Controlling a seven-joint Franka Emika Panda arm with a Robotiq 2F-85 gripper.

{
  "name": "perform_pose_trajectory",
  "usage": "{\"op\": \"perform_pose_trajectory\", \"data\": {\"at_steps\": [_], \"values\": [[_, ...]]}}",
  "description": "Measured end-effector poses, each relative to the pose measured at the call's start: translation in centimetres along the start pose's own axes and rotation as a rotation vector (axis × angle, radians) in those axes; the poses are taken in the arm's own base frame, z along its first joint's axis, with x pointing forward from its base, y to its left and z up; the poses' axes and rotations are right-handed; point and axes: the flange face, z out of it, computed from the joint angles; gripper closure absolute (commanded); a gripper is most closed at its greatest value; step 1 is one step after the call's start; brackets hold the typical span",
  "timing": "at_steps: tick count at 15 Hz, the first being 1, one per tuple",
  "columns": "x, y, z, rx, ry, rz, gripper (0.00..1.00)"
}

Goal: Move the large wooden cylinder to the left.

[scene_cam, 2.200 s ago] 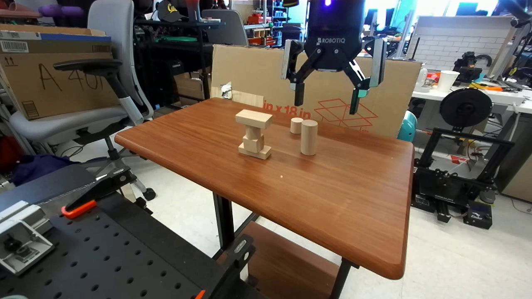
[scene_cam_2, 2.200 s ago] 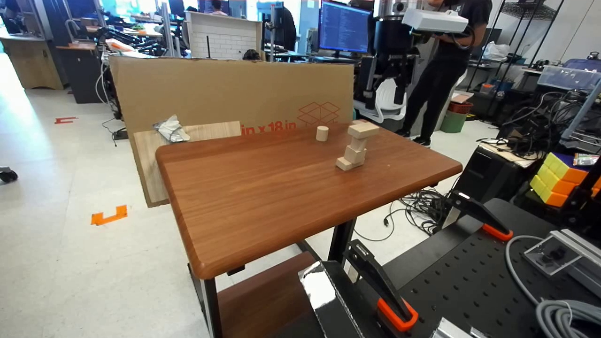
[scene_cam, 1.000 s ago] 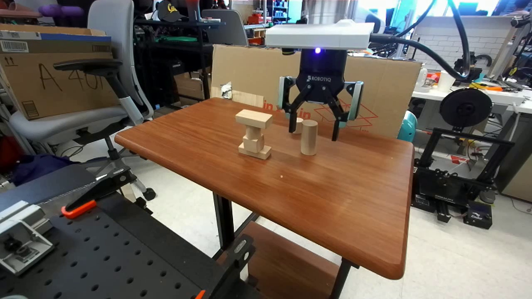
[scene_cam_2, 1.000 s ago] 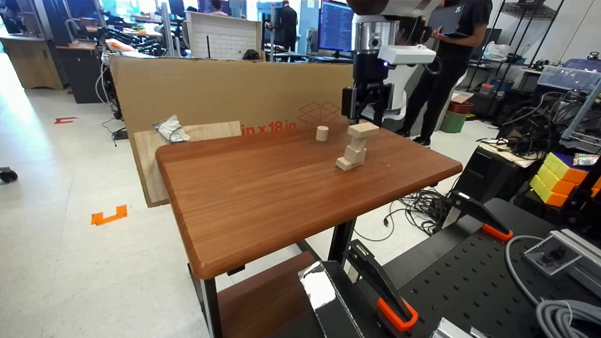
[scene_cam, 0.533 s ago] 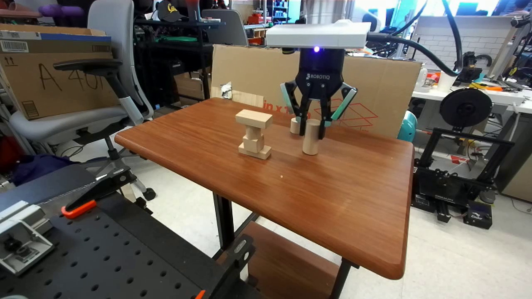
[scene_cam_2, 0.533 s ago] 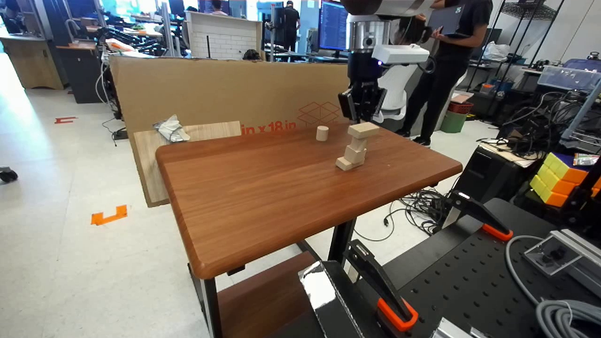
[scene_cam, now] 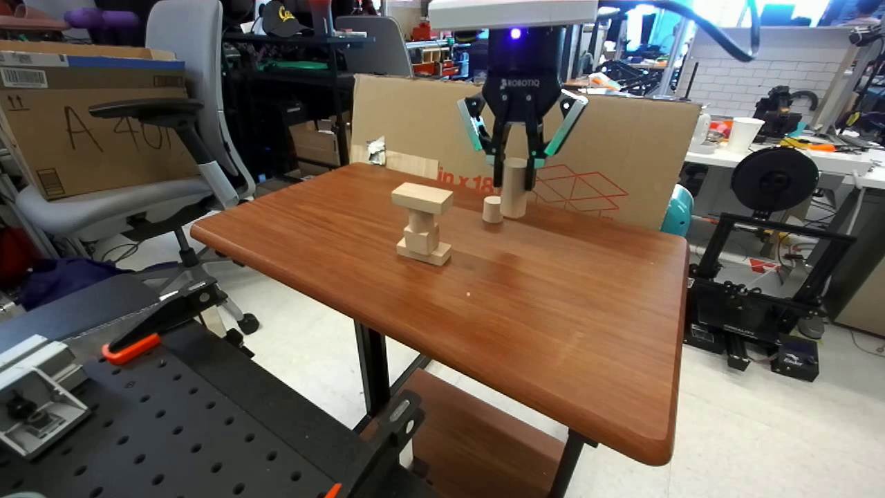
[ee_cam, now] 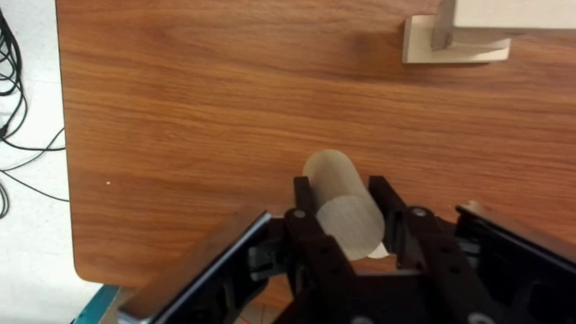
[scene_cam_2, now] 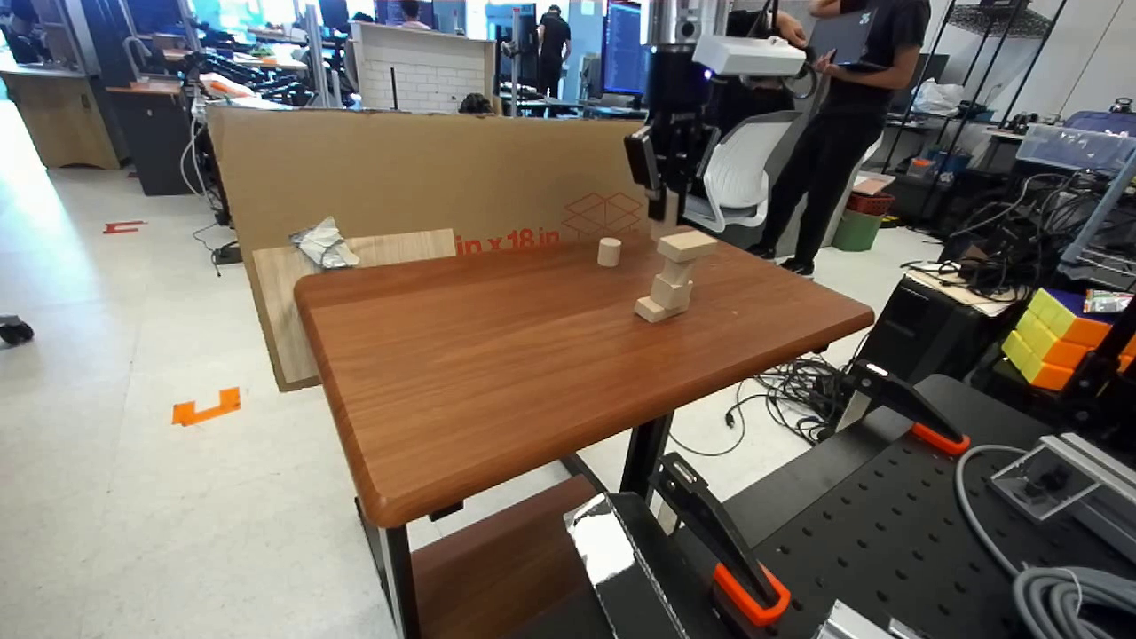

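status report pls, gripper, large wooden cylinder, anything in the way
Gripper shut on large wooden cylinder. Held roughly upright, apparently off the table. In an exterior view, short wooden cylinder and stacked block figure stand left of it, possible obstacles.

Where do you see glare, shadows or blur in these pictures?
In an exterior view, glare washes out the floor at far left; in an exterior view, a soft dark patch, shadow or reflection, lies on the tabletop; in the wrist view, the end effector and the large wooden cylinder look softer than the tabletop's grain.
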Motion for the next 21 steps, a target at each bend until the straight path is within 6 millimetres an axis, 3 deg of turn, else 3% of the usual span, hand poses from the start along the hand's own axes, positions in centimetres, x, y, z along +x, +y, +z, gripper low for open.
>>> {"op": "perform_pose_trajectory", "data": {"at_steps": [5,12,16,21], "values": [[-0.3,-6.3,-2.9,-0.039,0.051,-0.099,0.90],[-2.5,-14.9,-0.8,-0.033,0.011,-0.261,0.90],[-3.6,-17.1,0.4,-0.029,-0.018,-0.308,0.90],[-4.4,-17.8,1.1,-0.022,-0.040,-0.332,0.90]]}}
